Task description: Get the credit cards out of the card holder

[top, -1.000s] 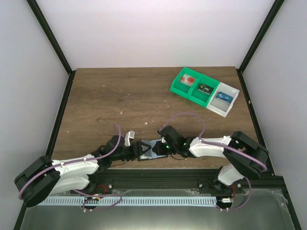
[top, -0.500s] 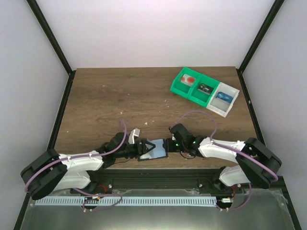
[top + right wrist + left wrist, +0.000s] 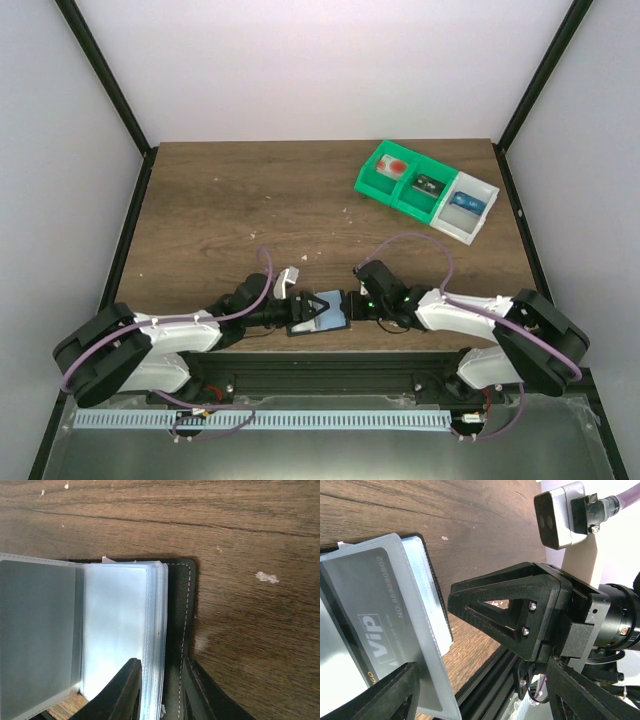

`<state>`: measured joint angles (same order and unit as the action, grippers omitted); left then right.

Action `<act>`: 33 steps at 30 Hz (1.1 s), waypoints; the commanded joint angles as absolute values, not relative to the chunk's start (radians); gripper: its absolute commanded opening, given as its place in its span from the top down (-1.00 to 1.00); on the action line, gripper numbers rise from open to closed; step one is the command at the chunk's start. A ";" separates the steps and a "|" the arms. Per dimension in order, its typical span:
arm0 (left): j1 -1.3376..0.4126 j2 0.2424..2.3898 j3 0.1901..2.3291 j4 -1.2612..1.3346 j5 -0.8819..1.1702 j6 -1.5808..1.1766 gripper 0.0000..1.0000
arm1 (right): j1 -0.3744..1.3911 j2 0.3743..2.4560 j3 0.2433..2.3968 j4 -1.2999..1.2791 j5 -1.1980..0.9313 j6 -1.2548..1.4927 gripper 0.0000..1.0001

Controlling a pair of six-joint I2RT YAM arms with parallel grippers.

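**Two arms at an open card holder on a wooden surface**

The wooden surface (image 3: 220, 200) fills the enclosure floor. The left arm (image 3: 170, 340) and the right arm (image 3: 470, 315), both white with violet cables, lie low along its near edge and reach toward each other.

At the far right of the surface stands a row of compartment trays: two green compartments (image 3: 400, 178) and one white compartment (image 3: 465, 210), set at a slant. Each has a small item in it.

The card holder (image 3: 325, 320) lies open and flat at the near edge of the surface, between the two arms and well apart from the trays. Its black stitched cover is underneath and its clear sleeves (image 3: 117, 630) are fanned on top.

The left gripper (image 3: 312, 308) sits over the holder's left part with its jaws spread wide. One finger rests over the topmost sleeve, the other stands clear above the wood, and nothing is clamped between them.

The right gripper (image 3: 352, 302) meets the holder's right edge. Its jaws are only narrowly parted and straddle the edge of the sleeve stack and a strip of black cover. Whether they actually pinch it cannot be told.

A grey card (image 3: 370, 620) printed "ViP" sits inside the topmost sleeve.

A pale fleck (image 3: 268, 577) lies on the wood just beside the holder.
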<state>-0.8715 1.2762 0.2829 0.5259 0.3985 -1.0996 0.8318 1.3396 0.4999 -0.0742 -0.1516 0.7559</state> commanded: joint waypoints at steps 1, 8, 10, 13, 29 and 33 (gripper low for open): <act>-0.876 1.293 0.300 0.581 0.417 -1.075 -0.42 | 0.824 1.294 0.490 -0.080 -0.124 0.749 0.51; -0.876 1.370 0.334 0.651 0.456 -1.075 -0.41 | 0.824 1.276 0.497 -0.086 -0.124 0.751 0.50; -0.876 1.380 0.340 0.654 0.462 -1.069 -0.41 | 0.824 1.271 0.494 -0.084 -0.132 0.753 0.49; -0.876 1.367 0.341 0.627 0.446 -1.052 -0.42 | 0.824 1.255 0.485 -0.077 -0.143 0.753 0.49; -0.783 1.313 0.217 0.557 0.371 -1.065 -0.03 | 0.824 1.345 0.516 0.068 -0.329 0.777 0.47; -0.778 1.338 0.212 0.559 0.364 -1.067 0.02 | 0.825 1.389 0.531 0.078 -0.344 0.778 0.49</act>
<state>-0.7856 1.3136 0.2214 0.5339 0.3775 -1.0695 0.8280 1.3544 0.4915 0.0387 -0.3046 0.7719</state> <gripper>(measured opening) 0.501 0.258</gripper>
